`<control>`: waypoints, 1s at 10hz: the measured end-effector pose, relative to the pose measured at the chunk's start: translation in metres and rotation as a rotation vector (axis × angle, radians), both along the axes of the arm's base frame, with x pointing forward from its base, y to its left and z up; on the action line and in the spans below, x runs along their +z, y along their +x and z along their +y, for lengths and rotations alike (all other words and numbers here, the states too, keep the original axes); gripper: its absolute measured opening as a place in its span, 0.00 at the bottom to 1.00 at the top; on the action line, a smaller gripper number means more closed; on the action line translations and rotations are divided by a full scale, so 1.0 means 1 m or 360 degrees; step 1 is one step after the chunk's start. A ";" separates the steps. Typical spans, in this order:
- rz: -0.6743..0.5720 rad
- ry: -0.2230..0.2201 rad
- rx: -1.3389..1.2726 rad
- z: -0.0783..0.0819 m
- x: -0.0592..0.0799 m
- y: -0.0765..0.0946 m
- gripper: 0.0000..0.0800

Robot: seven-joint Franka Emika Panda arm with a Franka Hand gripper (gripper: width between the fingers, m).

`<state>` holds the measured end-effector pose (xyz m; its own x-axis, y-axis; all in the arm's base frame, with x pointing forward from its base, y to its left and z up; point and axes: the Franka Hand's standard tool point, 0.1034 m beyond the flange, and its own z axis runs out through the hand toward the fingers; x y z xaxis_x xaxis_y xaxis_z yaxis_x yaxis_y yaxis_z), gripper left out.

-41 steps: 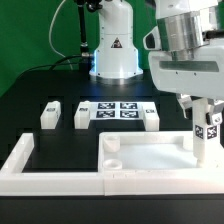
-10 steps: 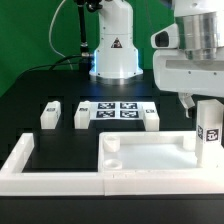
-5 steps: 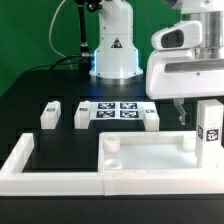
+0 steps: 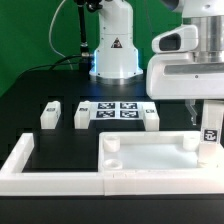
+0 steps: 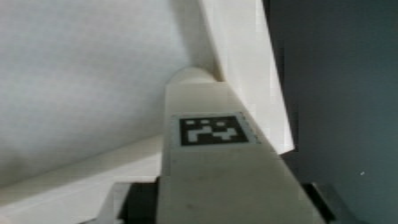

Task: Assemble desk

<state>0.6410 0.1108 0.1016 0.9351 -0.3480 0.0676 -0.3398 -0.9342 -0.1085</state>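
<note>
I see arm base (image 4: 113, 48) upright at upper centre of exterior view. Wrist and hand housing (image 4: 187, 70) fill upper right of frame, pointing straight down. My gripper (image 4: 209, 125) hangs low at right edge. On wrist feed, dark fingers (image 5: 128, 203) sit on both sides of leg (image 5: 217, 150), not yet tight against it. I read it as closing on leg.

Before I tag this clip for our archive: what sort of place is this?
Probably a robotics lab bench: a black table backed by a green curtain, a printed marker board, and a robot arm base behind it.
</note>
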 end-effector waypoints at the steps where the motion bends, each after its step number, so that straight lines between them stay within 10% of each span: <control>1: 0.0018 0.0016 -0.0217 0.000 0.000 0.000 0.37; 6: 0.0149 0.0301 -0.1602 0.002 -0.002 -0.005 0.37; 10: 0.0176 0.0218 -0.1170 0.007 0.001 -0.009 0.45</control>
<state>0.6322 0.1176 0.1031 0.4575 -0.8834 -0.1015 -0.8860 -0.4431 -0.1364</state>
